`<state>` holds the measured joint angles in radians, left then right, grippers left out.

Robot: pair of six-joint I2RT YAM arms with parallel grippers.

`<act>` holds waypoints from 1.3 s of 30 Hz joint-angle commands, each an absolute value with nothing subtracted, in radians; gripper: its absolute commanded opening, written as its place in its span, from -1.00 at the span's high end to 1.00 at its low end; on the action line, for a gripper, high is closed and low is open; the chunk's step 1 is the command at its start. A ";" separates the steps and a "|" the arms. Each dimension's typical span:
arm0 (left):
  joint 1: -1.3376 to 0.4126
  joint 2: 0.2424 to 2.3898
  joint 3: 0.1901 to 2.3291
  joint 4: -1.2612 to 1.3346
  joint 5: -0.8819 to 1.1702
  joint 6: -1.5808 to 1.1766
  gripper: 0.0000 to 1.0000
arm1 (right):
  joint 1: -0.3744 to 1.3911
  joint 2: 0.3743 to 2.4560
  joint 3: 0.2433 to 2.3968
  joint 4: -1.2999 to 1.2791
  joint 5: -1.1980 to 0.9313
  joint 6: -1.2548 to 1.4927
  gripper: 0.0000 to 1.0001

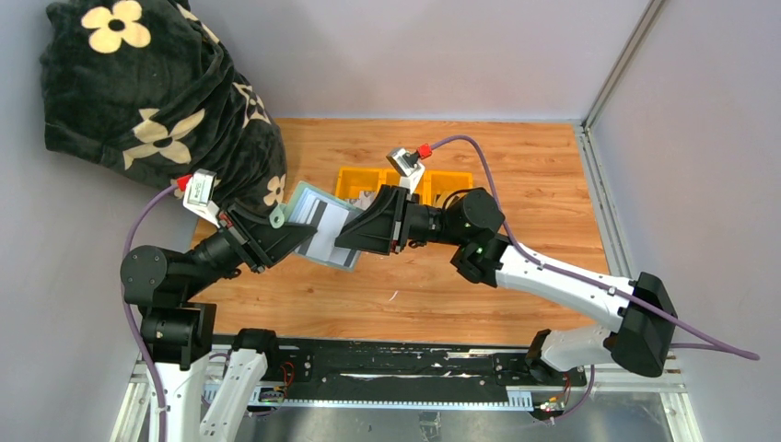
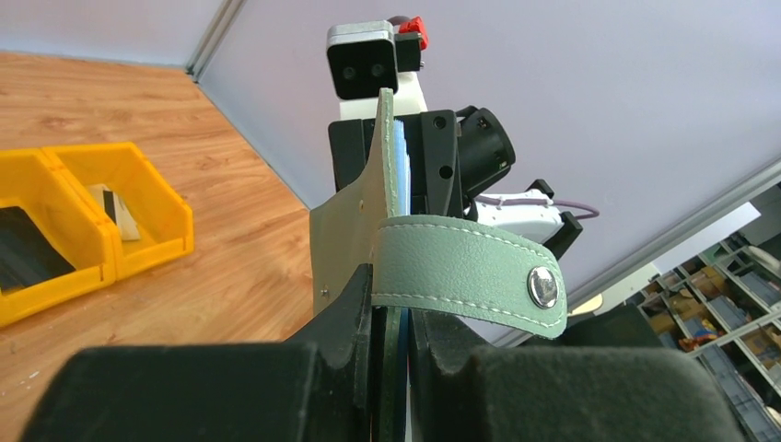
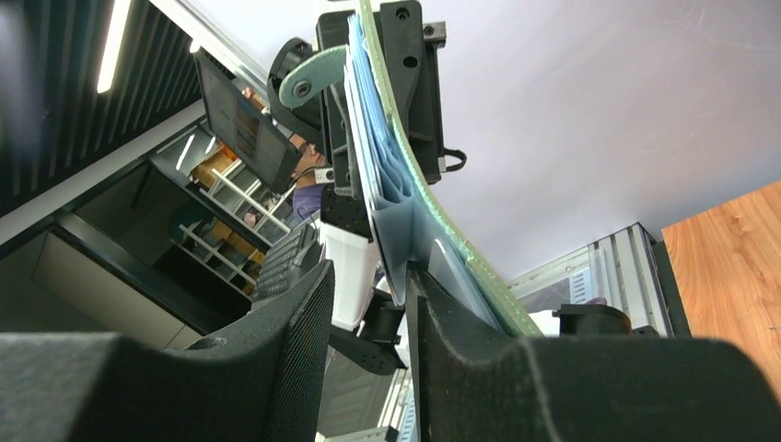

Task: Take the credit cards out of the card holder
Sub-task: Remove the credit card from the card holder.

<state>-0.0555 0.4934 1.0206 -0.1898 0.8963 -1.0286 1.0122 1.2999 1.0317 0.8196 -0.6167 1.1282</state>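
The sage-green card holder hangs in the air over the table, spread open, with my left gripper shut on its left edge. In the left wrist view the jaws pinch the holder's cover, and its strap with a metal snap hangs to the right. A pale credit card with a dark stripe shows among the light blue leaves. My right gripper is at the holder's right edge. Its fingers stand open, with the leaves against the inner face of the right finger.
A yellow compartment tray stands on the wooden table behind the grippers. It holds dark and pale cards. A black cushion with cream flowers fills the back left corner. Grey walls close in the back and right.
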 commanded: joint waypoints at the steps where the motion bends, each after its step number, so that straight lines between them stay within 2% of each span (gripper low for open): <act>1: -0.053 0.476 1.038 -0.168 0.914 -1.034 0.91 | 0.997 1.323 1.066 0.802 -0.535 1.131 0.24; 4: -0.054 0.474 1.041 -0.172 0.914 -1.030 0.91 | 0.996 1.346 1.070 0.841 -0.530 1.159 0.26; 6: -0.054 0.474 1.043 -0.172 0.915 -1.029 0.91 | 0.996 1.354 1.073 0.874 -0.539 1.172 0.41; 8: -0.053 0.475 1.044 -0.174 0.914 -1.024 0.91 | 0.996 1.354 1.070 0.889 -0.547 1.177 0.76; 10: -0.054 0.477 1.047 -0.174 0.913 -1.023 0.91 | 0.996 1.343 1.054 0.910 -0.546 1.175 0.96; 11: -0.054 0.478 1.048 -0.173 0.910 -1.024 0.91 | 0.996 1.335 1.035 0.928 -0.545 1.174 1.00; 21: -0.054 0.491 1.066 -0.173 0.896 -1.033 0.91 | 0.996 1.292 0.910 1.132 -0.537 1.208 1.00; 30: -0.054 0.494 1.073 -0.192 0.867 -1.025 0.89 | 0.997 1.266 0.917 1.040 -0.547 1.157 1.00; 33: -0.054 0.489 1.063 -0.198 0.867 -1.011 0.88 | 1.000 1.270 0.945 1.010 -0.550 1.151 0.42; 34: -0.054 0.487 1.059 -0.199 0.866 -1.010 0.88 | 1.000 1.274 0.957 1.002 -0.548 1.148 0.33; 39: -0.054 0.480 1.057 -0.198 0.869 -1.012 0.88 | 1.000 1.303 0.998 0.977 -0.542 1.149 0.28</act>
